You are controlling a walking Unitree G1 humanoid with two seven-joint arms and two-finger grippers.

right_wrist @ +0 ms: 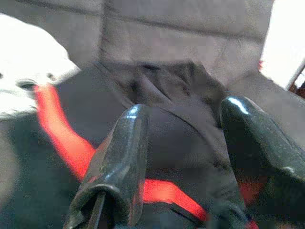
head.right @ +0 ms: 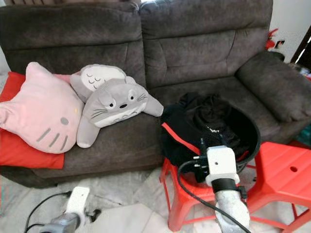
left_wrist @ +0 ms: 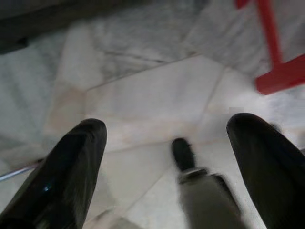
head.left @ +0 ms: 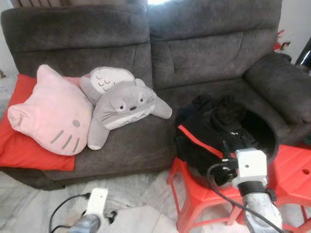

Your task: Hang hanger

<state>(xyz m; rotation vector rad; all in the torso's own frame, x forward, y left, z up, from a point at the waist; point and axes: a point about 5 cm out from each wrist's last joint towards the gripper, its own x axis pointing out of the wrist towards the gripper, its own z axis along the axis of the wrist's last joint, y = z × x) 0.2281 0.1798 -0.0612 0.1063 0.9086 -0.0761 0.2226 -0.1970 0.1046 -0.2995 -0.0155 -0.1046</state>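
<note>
In the lower right of the head views the right pincer [right_wrist: 178,157] reaches toward a round black plastic basin [head.left: 269,133] heaped with black clothing with a red stripe [head.left: 206,133], which sits on a red plastic stool [head.left: 194,196] pushed against the front of a dark grey fabric sofa [head.left: 204,53]. In its wrist view the two glossy black fingers [right_wrist: 119,157] stand well apart with nothing between them, pointed at the dark cloth and its red band. No hanger can be made out anywhere; if one lies in the basin it is buried under the garments, so I cannot tell where the task's thing is. The chief risk, as I judge it, is that the fingers close on loose fabric instead of a hanger, dragging the pile over the basin's rim or tipping the basin off the stool. The black cable [head.left: 221,187] looping beside the right wrist could also catch on the basin edge as the arm advances. At the bottom left the left pincer [left_wrist: 167,162] hangs low over the pale marble floor [left_wrist: 143,95], its fingers spread wide and empty; it looks idle. A pink cat-face cushion [head.left: 51,114] and a grey plush creature [head.left: 124,109] rest on the sofa seat at mid left, well clear of the reach.
</note>
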